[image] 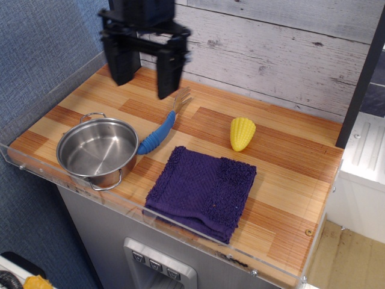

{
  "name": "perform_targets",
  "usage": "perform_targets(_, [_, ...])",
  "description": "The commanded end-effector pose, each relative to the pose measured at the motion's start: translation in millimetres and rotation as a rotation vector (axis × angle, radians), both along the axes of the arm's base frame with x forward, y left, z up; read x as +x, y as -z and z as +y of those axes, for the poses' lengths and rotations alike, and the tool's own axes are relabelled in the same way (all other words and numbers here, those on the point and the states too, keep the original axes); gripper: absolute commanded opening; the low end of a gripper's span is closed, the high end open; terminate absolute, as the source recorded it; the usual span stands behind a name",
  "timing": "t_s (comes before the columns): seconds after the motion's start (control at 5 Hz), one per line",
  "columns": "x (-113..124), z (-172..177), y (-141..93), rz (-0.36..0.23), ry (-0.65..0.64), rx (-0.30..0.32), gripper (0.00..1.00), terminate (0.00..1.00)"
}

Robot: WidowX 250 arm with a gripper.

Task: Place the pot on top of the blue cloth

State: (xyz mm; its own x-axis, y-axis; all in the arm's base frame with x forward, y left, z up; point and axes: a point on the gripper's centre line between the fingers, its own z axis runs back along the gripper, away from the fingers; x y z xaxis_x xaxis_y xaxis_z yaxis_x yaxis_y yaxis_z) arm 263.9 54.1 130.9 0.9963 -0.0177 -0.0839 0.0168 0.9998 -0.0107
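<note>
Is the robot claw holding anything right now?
No. The gripper is open and empty, up in the air behind the pot, which sits on the counter.

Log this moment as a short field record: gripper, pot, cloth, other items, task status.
gripper: gripper open, empty, raised above the back-left of the counter
pot: pot upright, empty, at the front-left of the wooden counter
cloth: blue cloth folded, right of the pot, nothing on it
other items: blue-handled fork with its handle end against the pot; toy corn behind the cloth
task status: pot not yet grasped
</note>
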Motion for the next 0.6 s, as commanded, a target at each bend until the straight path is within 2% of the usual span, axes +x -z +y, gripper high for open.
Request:
perform_targets(0.0, [-24.0,46.7,9.2,-0.059,-0.038,0.077,1.00,0.00])
perform_targets(0.2, [-31.9,50.1,22.6,-0.072,-0.135,0.155,1.00,0.00])
perform_targets(0.4, [-28.7,47.3,32.3,-0.084,-0.200,0.163,1.00,0.00])
